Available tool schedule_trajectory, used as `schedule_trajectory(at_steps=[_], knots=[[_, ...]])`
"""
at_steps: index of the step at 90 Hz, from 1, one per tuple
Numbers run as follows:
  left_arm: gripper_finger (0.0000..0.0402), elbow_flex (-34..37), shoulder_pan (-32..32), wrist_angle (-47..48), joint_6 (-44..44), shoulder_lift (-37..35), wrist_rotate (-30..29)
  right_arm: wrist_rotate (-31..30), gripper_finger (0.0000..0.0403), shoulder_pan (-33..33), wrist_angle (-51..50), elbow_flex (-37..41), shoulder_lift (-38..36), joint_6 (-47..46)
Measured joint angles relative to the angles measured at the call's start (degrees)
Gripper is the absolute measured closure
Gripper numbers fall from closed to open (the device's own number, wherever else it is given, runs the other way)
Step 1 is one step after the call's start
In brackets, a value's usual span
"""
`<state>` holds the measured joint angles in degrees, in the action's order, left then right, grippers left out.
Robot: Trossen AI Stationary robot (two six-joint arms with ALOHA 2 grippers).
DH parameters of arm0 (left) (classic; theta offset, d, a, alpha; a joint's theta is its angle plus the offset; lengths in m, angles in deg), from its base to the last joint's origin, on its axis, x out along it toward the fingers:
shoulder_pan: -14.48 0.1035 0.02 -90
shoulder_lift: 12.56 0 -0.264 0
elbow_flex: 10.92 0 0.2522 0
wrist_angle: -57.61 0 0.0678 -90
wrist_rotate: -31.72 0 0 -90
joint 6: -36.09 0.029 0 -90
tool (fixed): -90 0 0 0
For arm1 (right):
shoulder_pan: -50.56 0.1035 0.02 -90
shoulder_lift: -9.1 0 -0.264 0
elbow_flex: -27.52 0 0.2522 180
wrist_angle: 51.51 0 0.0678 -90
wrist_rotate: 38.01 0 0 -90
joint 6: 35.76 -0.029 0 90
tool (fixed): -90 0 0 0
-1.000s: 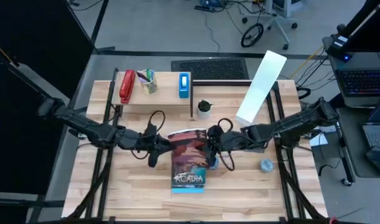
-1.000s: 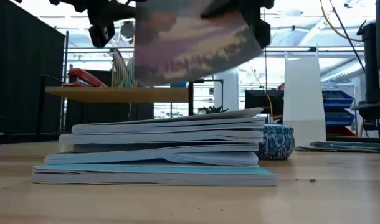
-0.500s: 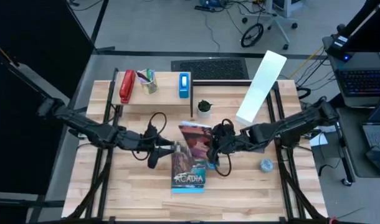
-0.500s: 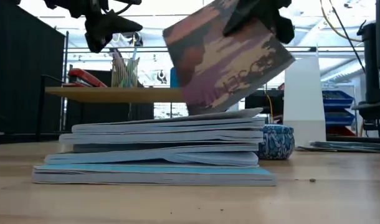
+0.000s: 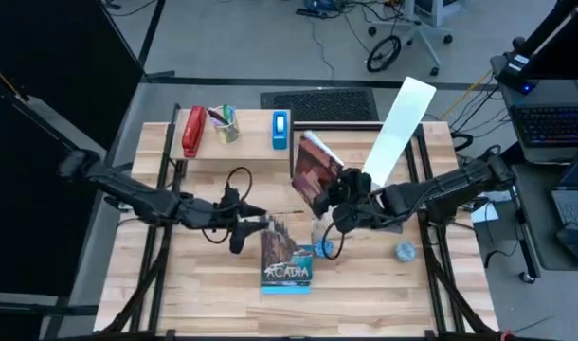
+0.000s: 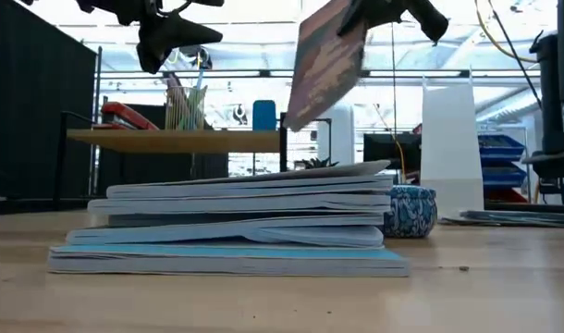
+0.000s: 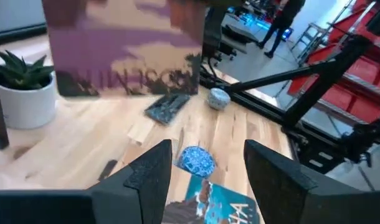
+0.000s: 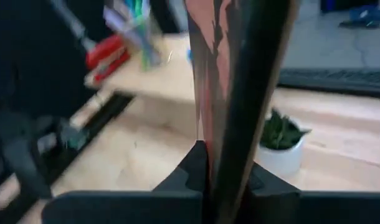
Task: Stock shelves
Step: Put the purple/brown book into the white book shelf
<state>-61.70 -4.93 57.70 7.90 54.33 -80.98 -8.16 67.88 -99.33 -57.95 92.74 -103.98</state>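
Observation:
My right gripper (image 5: 339, 201) is shut on a book with a purple-brown cover (image 5: 316, 173), held up in the air between the wooden shelf (image 5: 237, 144) and the white file holder (image 5: 396, 133). In the low view the book (image 6: 324, 65) hangs tilted above a stack of books (image 6: 240, 222). That stack (image 5: 287, 260) lies flat on the table. My left gripper (image 5: 256, 225) hovers open at the stack's left far corner, touching nothing; its wrist view shows the fingers (image 7: 154, 177) spread wide. My right gripper pinches the book by one edge (image 8: 210, 134), a finger (image 8: 193, 168) on each cover. In the low view the fingers come from above, at the book's upper right part (image 6: 356, 23). The book is lifted clear, nearly on edge, slanting down toward the shelf.
On the shelf stand a red stapler (image 5: 192, 131), a pen cup (image 5: 225, 123) and a blue object (image 5: 281, 130). A small potted plant (image 8: 280, 140) stands by the shelf's right end. Blue patterned balls lie right of the stack (image 5: 325, 248) and farther right (image 5: 405, 252). A keyboard (image 5: 319, 102) lies behind.
My right gripper has carried the purple-brown book up off the stack and toward the table's far edge, turning it from lying flat over the stack to nearly on edge. The book has come away from my left gripper, which has stayed beside the stack.

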Motion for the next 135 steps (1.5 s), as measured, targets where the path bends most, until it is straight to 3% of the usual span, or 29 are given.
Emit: schedule_trajectory(at_steps=[14,34,51,67,96,114,135], knots=[[0.0217,-6.7,0.0,-0.1,9.4,7.7,-3.0,-5.6,0.0397,-0.4,1.5,0.0,0.0,-4.5],[0.0217,-18.7,1.1,0.5,25.4,18.7,-12.7,-6.2,0.0397,-0.9,4.8,0.0,0.0,-4.6],[0.0217,-27.4,1.7,0.6,34.7,26.4,-16.6,-6.2,0.0396,-0.9,5.6,0.0,0.0,-4.6],[0.0217,-32.1,2.4,0.3,35.1,30.6,-18.2,-6.2,0.0396,-0.7,5.6,0.0,0.0,-4.6],[0.0217,-32.4,6.0,0.5,34.7,33.1,-18.9,-6.3,0.0396,-0.4,8.8,0.1,0.0,-0.9],[0.0217,-32.4,6.6,-1.0,34.6,33.1,-24.8,-6.3,0.0396,-0.4,9.5,0.1,0.0,-1.0],[0.0217,-32.4,6.6,-2.8,34.6,33.2,-27.0,-5.9,0.0396,-0.1,10.3,0.1,0.0,-1.4]])
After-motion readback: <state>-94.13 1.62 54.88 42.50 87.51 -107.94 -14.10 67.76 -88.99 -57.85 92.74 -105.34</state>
